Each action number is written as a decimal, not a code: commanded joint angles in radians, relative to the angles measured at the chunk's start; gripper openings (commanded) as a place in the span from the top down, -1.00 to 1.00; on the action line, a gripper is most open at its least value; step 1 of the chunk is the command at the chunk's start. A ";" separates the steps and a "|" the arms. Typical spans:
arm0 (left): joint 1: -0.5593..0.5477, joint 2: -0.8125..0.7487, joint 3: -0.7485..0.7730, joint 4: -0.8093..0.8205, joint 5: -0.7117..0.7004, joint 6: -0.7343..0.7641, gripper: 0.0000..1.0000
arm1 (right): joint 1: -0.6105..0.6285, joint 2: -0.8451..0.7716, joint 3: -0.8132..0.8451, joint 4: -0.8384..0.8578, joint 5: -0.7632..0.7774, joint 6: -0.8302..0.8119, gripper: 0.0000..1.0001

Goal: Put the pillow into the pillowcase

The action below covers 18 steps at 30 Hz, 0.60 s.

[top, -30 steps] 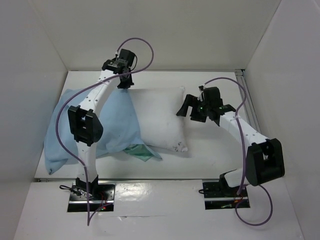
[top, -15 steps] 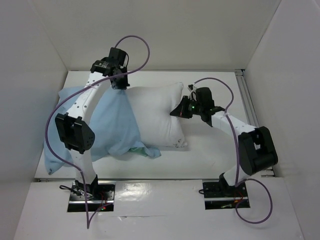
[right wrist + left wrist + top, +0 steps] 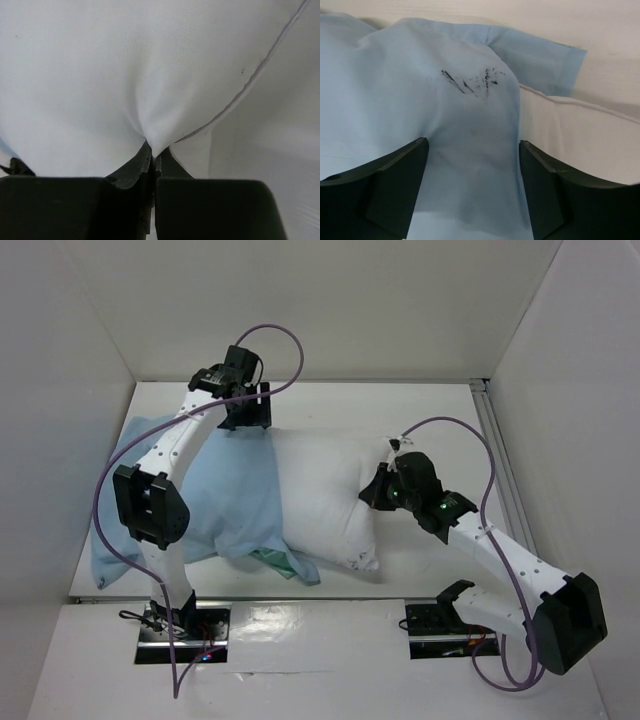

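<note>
The pillowcase [image 3: 235, 490] lies on the left half of the table [image 3: 430, 420], light-blue face up, and runs from the left wall to about the middle. A strip of its sea-green face [image 3: 275, 560] shows at the near edge. It is drawn over the left end of the pillow [image 3: 320, 485].

The left gripper [image 3: 250, 418] hangs over the far edge of the pillowcase, near its far right corner. In the wrist view its fingers [image 3: 385, 195] are spread wide, with blue cloth [image 3: 420, 110] swelling up in the gap between them. They grip nothing. Black scuff marks [image 3: 470, 82] sit on the cloth just ahead, and the white pillow [image 3: 580, 140] shows to the right, beyond the cloth's hem.

The uncovered right part of the pillow lies plump in the middle of the table, its long side running left to right.

The right gripper [image 3: 370, 494] meets the pillow's right end. Its wrist view shows the gripper [image 3: 152, 152] pressed together on a pinch of white fabric [image 3: 125, 65], which puckers into the tips. A seam [image 3: 260, 65] curves past just to the right.
</note>
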 commanded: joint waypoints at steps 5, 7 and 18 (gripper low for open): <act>0.010 0.003 0.025 0.001 0.136 0.020 -0.80 | 0.017 -0.017 0.020 -0.089 0.164 -0.061 1.00; 0.010 -0.007 0.025 0.001 0.160 0.029 -0.72 | 0.017 -0.017 0.020 -0.089 0.164 -0.061 1.00; -0.048 -0.074 0.065 0.017 0.175 0.017 -0.73 | 0.035 0.001 0.020 -0.078 0.164 -0.061 1.00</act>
